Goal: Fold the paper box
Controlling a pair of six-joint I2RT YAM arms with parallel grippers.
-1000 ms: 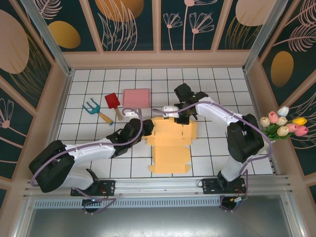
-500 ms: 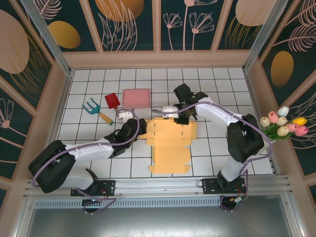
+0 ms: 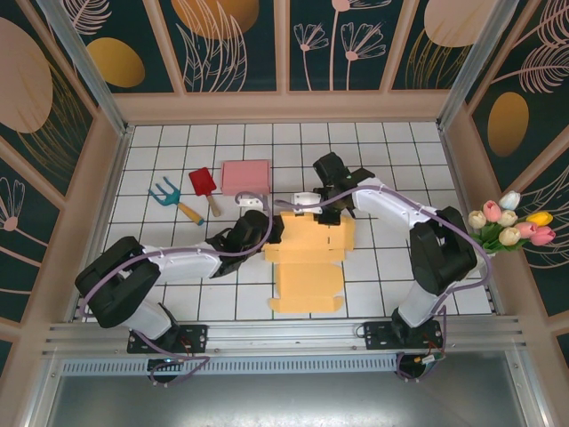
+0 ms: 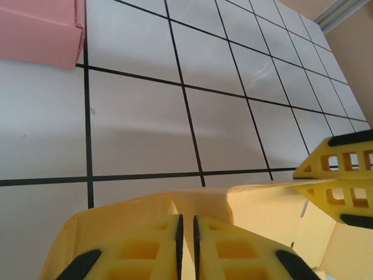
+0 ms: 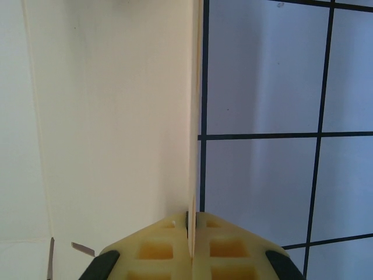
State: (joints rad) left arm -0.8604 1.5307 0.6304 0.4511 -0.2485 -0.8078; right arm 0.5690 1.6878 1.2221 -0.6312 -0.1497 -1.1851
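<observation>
A white tiled surface (image 3: 400,267) with black grid lines covers the floor of the enclosure, walled by panels printed with leaves and flowers. Two black-and-white arms reach over it from the near edge. The left arm (image 3: 178,264) lies low and stretches right toward the centre, while the right arm (image 3: 400,209) bends up and back to the left. A flat, unfolded yellow paper box (image 3: 307,267) lies at the centre of the surface between the arms. Its wide section is on the far side and its long panel points toward the near edge. The left jaws sit at the box's left edge. In the left wrist view their yellow fingers (image 4: 145,251) stand almost together, not yet closed, just short of a side flap that is lifted off the tiles. The right jaws sit at the box's far edge. In the right wrist view their fingers (image 5: 157,251) are pressed together on a thin paper edge that runs straight into the seam between them. A pink rectangular box (image 3: 245,176) lies beyond the yellow sheet to the left, apart from it. A bunch of pastel tulips (image 3: 511,222) hangs at the right wall. A red trowel with a wooden handle (image 3: 204,185) lies just left of the pink box. A blue hand rake (image 3: 167,194) lies beside the trowel.
</observation>
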